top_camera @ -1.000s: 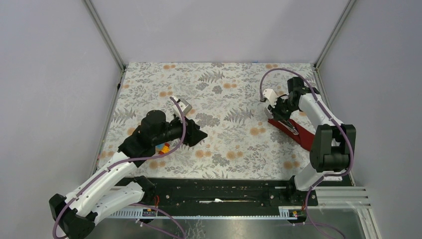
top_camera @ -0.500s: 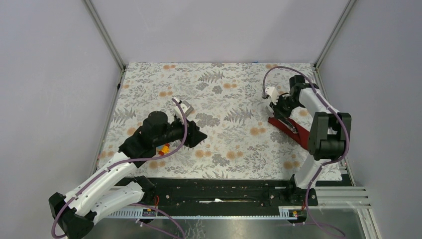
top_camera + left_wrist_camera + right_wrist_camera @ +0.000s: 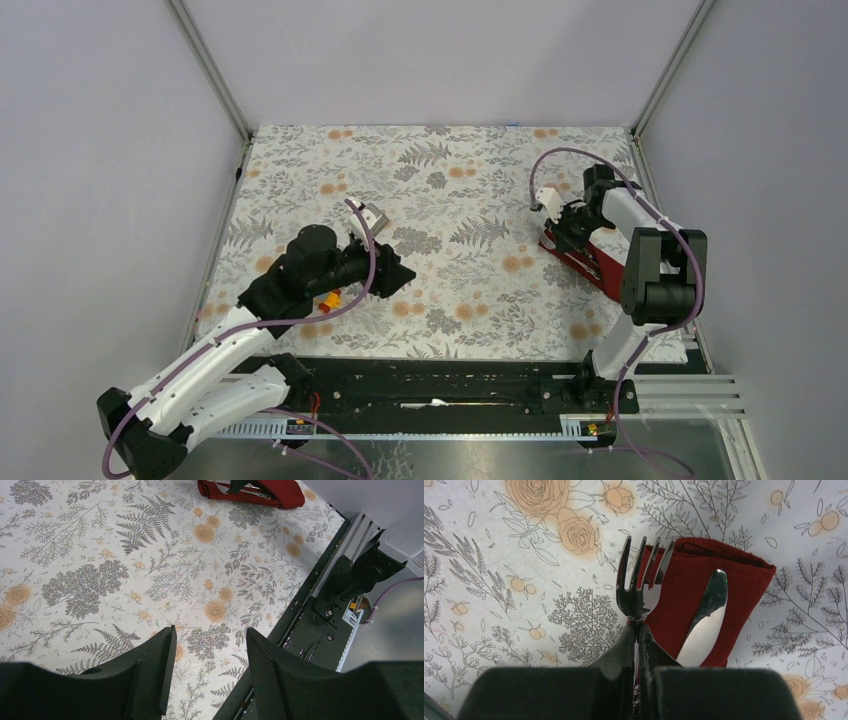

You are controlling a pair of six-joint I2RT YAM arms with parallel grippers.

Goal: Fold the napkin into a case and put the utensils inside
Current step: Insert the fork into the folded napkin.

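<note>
Maroon case [image 3: 684, 590] folded | right claw [image 3: 638, 630] grips fork [image 3: 639, 587] | left claw [image 3: 210, 652] spread, empty

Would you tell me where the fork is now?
Right wrist view: the right gripper clamps the fork, tines at the napkin's left edge, left of the other utensil.

One folded maroon napkin [image 3: 680, 587], one fork [image 3: 640, 586], one other utensil [image 3: 707, 621].
</note>
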